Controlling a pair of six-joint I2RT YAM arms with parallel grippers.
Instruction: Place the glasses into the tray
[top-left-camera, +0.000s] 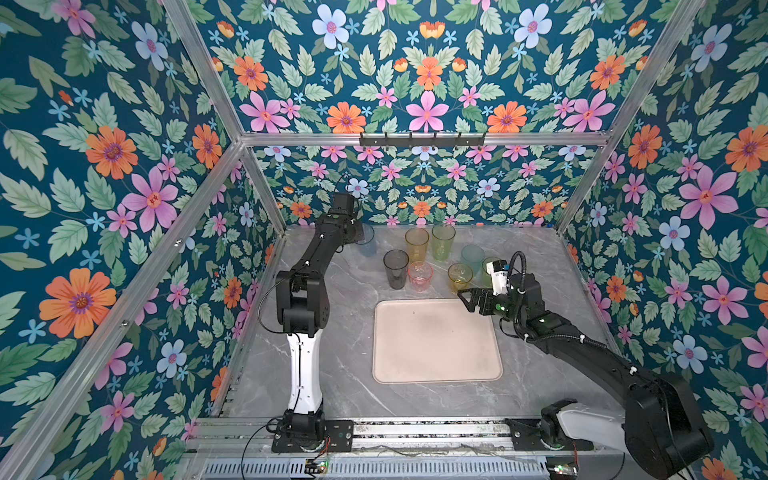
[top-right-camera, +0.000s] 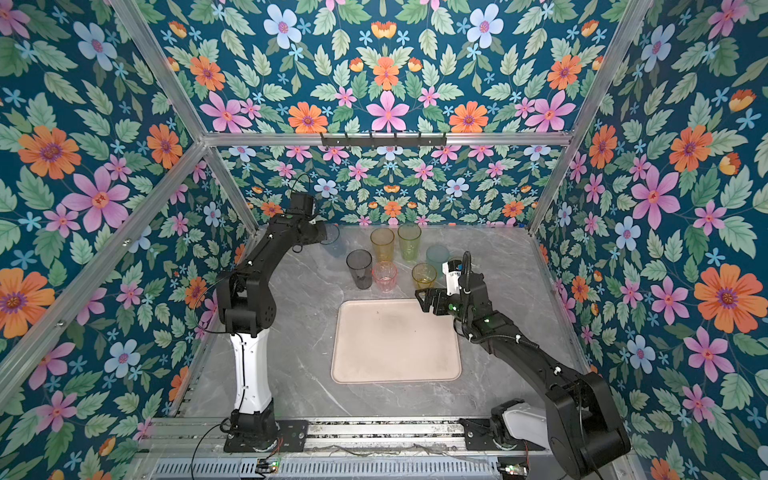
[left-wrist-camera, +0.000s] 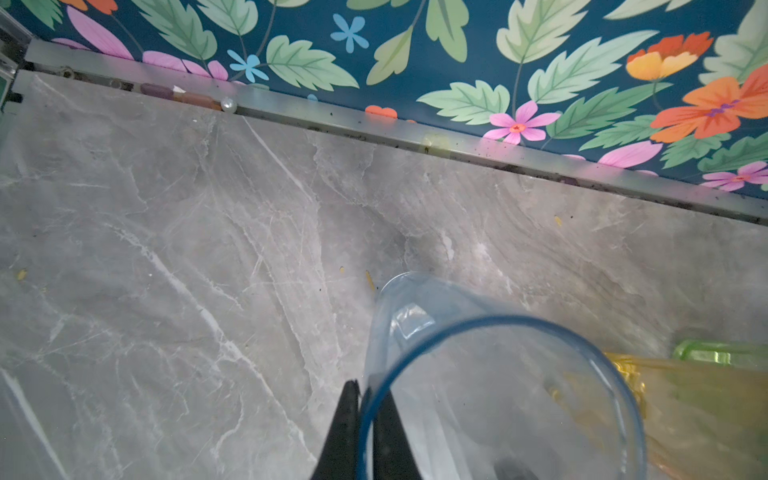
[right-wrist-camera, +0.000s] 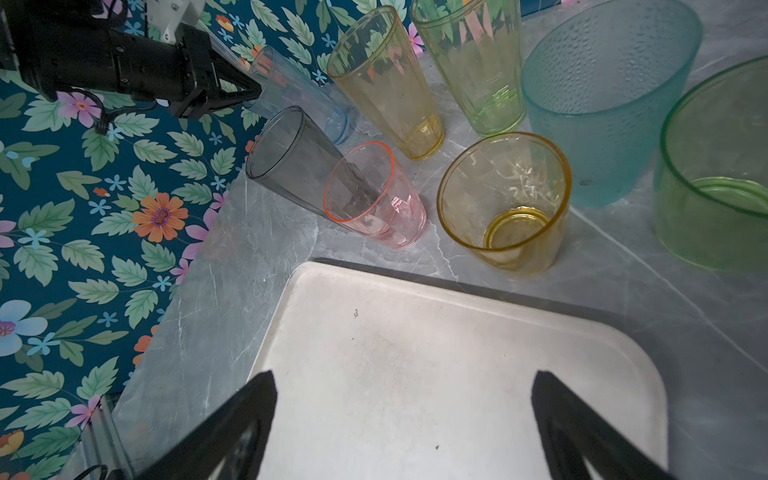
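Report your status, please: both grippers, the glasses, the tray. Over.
Left gripper shut on blue glass rim. Right gripper open above tray. No glass in tray. Grey glass near the path.

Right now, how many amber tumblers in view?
2: tall amber translucent tumbler, back row; short amber tumbler, just beyond the flat pink-beige tray. None look hidden.

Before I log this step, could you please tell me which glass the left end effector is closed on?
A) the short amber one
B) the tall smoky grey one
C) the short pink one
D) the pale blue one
D: in the left wrist view the left end effector pinches the rim of the pale blue glass, one tip inside the wall and one outside.
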